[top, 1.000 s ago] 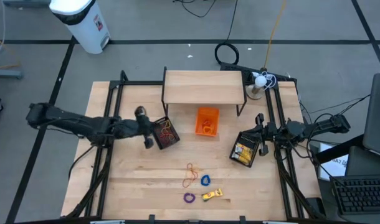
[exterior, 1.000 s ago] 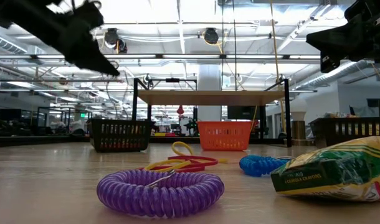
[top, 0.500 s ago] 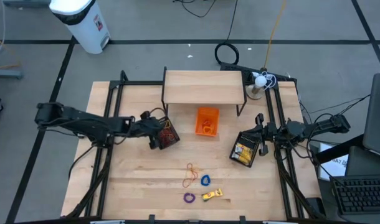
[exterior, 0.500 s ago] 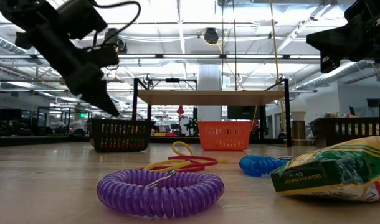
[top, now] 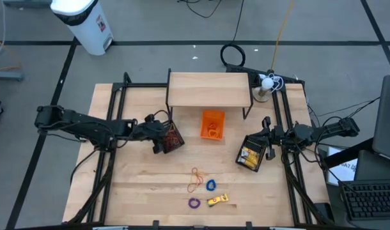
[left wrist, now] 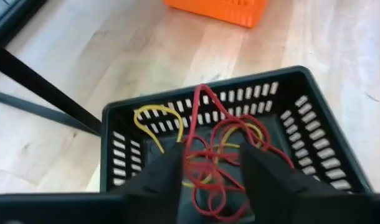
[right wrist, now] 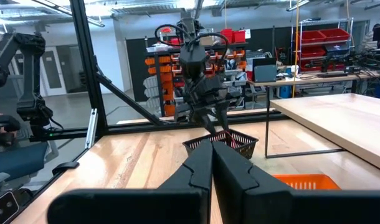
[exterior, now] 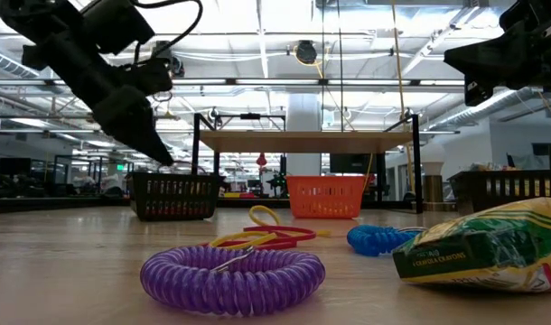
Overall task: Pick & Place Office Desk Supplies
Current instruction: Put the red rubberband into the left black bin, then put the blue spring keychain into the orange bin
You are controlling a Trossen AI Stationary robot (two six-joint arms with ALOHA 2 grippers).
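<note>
On the table three baskets point(top: 212, 124), two coil rings point(top: 210, 185), left tool point(left wrist: 210, 168) open (holding nothing), right tool point(right wrist: 212, 163) closed, empty

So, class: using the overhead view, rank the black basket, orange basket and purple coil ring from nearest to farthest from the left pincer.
1. Black basket: directly under the left pincer.
2. Orange basket: beside it, mid-table.
3. Purple coil ring: at the table's front edge.
</note>
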